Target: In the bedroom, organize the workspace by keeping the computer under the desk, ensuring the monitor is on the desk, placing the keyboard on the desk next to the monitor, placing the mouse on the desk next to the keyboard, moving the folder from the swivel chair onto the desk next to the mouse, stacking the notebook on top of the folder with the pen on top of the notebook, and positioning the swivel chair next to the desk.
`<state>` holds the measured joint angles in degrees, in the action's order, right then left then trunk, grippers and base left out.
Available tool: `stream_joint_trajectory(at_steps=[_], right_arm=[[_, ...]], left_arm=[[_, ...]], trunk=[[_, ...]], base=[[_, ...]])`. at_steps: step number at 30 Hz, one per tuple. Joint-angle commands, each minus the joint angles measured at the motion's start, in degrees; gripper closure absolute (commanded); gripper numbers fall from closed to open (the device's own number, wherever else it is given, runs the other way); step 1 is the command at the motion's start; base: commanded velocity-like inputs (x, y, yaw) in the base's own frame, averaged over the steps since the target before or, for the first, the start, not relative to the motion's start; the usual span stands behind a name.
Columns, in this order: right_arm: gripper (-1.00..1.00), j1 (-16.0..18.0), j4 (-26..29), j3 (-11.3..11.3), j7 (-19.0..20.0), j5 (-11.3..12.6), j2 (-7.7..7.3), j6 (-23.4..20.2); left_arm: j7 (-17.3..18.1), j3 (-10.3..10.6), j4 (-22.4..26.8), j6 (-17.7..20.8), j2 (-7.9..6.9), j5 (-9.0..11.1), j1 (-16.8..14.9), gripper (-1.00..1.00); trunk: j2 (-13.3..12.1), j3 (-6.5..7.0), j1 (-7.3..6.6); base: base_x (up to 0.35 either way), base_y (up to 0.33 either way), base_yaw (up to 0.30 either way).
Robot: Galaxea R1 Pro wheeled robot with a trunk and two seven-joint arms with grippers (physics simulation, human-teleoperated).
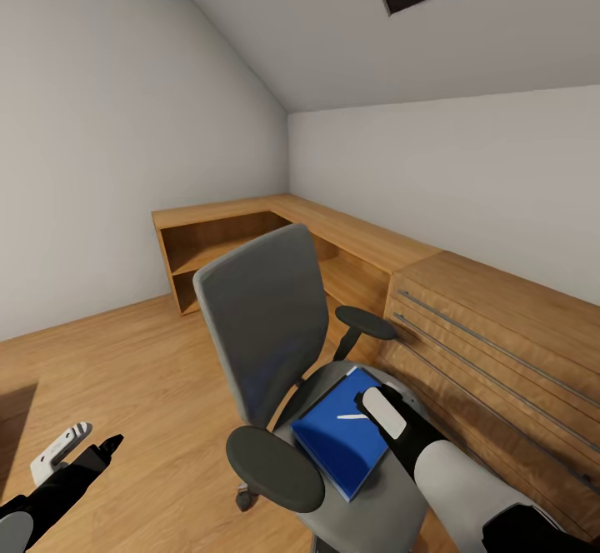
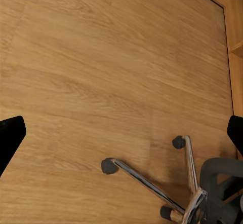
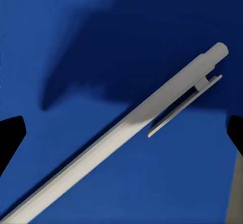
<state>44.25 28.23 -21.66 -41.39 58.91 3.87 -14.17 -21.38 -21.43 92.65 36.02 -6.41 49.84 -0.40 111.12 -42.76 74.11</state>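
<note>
Our right gripper (image 1: 363,403) hung spread and empty just above the white pen (image 3: 126,133), which lay on the blue folder (image 1: 342,440). The folder rested flat on the swivel chair (image 1: 267,328) seat, toward the backrest. Our left gripper (image 1: 104,446) was parted, grasping nothing, low over the wooden floor (image 2: 101,72) beside the chair's chrome base (image 2: 152,186).

An attic room in a home, fitted as a study: a sloped ceiling (image 1: 350,28) meets plain white walls above a wood plank floor (image 1: 108,370). A grey swivel chair (image 1: 267,328) stands by low wooden corner shelving (image 1: 250,241) and a drawer unit (image 1: 500,336).
</note>
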Motion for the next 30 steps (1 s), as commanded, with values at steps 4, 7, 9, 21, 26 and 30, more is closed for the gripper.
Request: stream_joint_trajectory(at_steps=[4, 7, 9, 21, 26, 30], right_arm=[[-1.00, 0.0, 0.1, -0.3, -0.4, 0.2, -0.03, -0.3], [-1.00, 0.0, 0.1, -0.3, -0.4, 0.2, -0.06, -0.3], [-1.00, 0.0, 0.1, -0.3, -0.4, 0.2, -0.04, -0.3], [-1.00, 0.0, 0.2, -0.3, -0.4, 0.1, -0.08, -0.3], [-1.00, 0.0, 0.2, -0.3, -0.4, 0.1, -0.08, -0.3], [-1.00, 0.0, 0.2, -0.3, -0.4, 0.1, -0.07, -0.3]], left_arm=[[-0.5, 0.0, 0.1, 0.2, -0.01, 0.6, 0.0, -1.00], [-0.5, 0.0, 0.1, 0.2, -0.01, 0.6, 0.0, -1.00], [-0.5, 0.0, 0.1, 0.2, -0.01, 0.6, 0.0, -1.00], [-0.6, 0.0, 0.1, 0.2, -0.01, 0.6, 0.0, -1.00], [-0.6, 0.0, 0.1, 0.2, -0.01, 0.6, 0.0, -1.00], [-0.6, 0.0, 0.1, 0.2, -0.01, 0.6, 0.0, -1.00]], trunk=[[0.0, -0.06, -0.01], [0.0, -0.06, -0.01], [0.0, -0.06, -0.01], [0.0, -0.06, -0.01], [0.0, -0.06, -0.01], [0.0, -0.06, -0.01]], base=[[0.000, 0.000, 0.000], [0.000, 0.000, 0.000], [0.000, 0.000, 0.000], [0.000, 0.000, 0.000], [0.000, 0.000, 0.000], [0.000, 0.000, 0.000]])
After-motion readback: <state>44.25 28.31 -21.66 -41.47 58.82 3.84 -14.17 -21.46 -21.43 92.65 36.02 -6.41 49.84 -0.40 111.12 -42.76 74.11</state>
